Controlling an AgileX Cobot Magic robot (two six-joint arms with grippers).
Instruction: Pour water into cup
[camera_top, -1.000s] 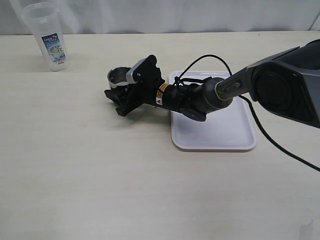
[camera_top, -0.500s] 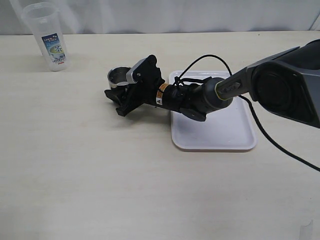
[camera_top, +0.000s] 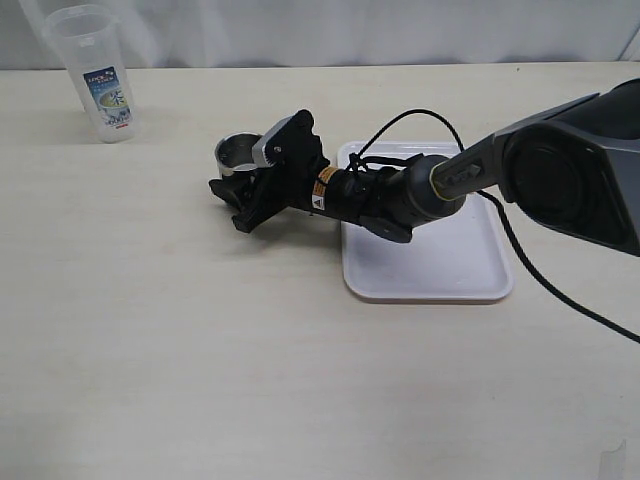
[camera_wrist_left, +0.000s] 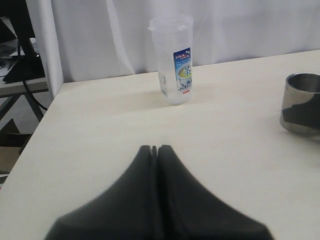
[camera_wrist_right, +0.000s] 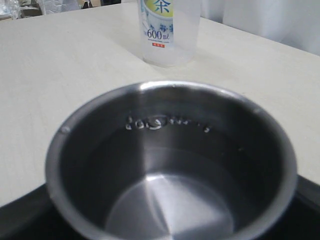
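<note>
The left gripper (camera_wrist_left: 156, 150) has its fingers pressed together and holds nothing, with the jug (camera_top: 97, 75) standing upright well ahead of it. If it goes forward without spreading first, I judge it would push that tall, light plastic body over instead of taking it. The cup (camera_top: 237, 152) sits on the table between the right gripper's fingers. Dark finger shapes flank the cup in the right wrist view, but whether they pinch it or merely bracket it I cannot tell. Smooth steel with no handle could slip or tip under an uneven squeeze or a sideways nudge (beads of water cling to its inner wall, so there may be something to spill). Behind that gripper, under its forearm, lies the white tray (camera_top: 440, 270), which a loose cable hangs over and might snag.
</note>
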